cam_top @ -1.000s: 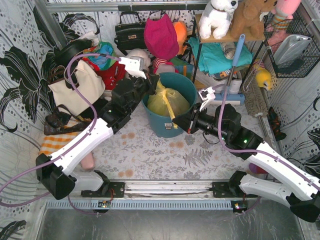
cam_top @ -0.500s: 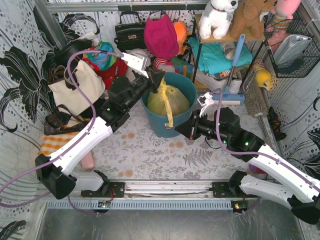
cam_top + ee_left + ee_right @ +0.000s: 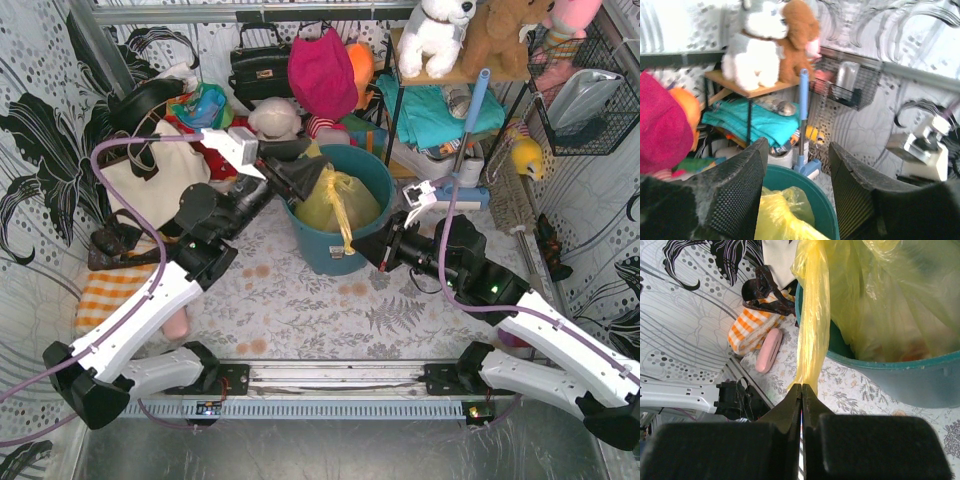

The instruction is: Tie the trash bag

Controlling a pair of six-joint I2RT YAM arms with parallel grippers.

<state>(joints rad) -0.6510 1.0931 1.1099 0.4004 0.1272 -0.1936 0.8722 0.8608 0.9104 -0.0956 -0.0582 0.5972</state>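
Note:
The trash bag (image 3: pixel 335 200) is yellow, crinkly plastic and sits in a round teal bin (image 3: pixel 372 170). A twisted strand of the trash bag (image 3: pixel 812 325) stretches over the bin's rim (image 3: pixel 910 360) down to my right gripper (image 3: pixel 801 387), which is shut on the strand's end. In the top view that right gripper (image 3: pixel 366 250) is at the bin's front right side. My left gripper (image 3: pixel 312 178) hovers over the bin's left rim, jaws open, nothing between them. In the left wrist view the bag (image 3: pixel 782 215) lies below the open left gripper (image 3: pixel 797 185).
A cream tote (image 3: pixel 150 180) and a black handbag (image 3: pixel 260 65) sit at the back left. A shelf with stuffed toys (image 3: pixel 440 35) and a blue-handled brush (image 3: pixel 470 120) stand behind the bin. An orange checked cloth (image 3: pixel 105 285) lies at the left.
My left gripper has opened and let go of the bag's top, and the left gripper has risen. The right gripper keeps its hold on the strand.

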